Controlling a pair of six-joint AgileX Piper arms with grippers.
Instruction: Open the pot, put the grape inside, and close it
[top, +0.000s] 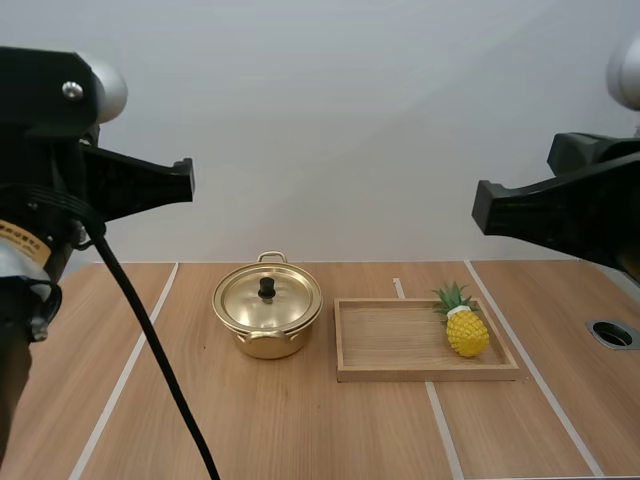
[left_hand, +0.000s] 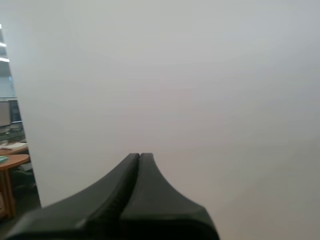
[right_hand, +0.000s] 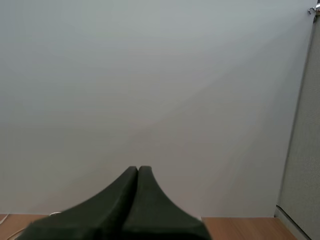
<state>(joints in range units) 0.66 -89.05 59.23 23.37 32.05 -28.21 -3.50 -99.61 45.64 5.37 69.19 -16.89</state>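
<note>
Both arms are held high and level, left claw (top: 188, 180) and right claw (top: 478, 212) each pressed together, empty. On the surface (top: 300, 430) the lidded pot (top: 267, 310) stands beside a tray (top: 400, 373) holding a pineapple (top: 466, 331).

My left gripper (left_hand: 139, 156): fingers (left_hand: 155, 195) pressed together into one dark wedge, apparently gripping nothing, before a plain pale surface (left_hand: 200, 75).

pot (top: 266, 346) inside: hidden under lid (top: 290, 300) | left arm (top: 60, 190), right arm (top: 570, 205): cut off at view edges
</note>
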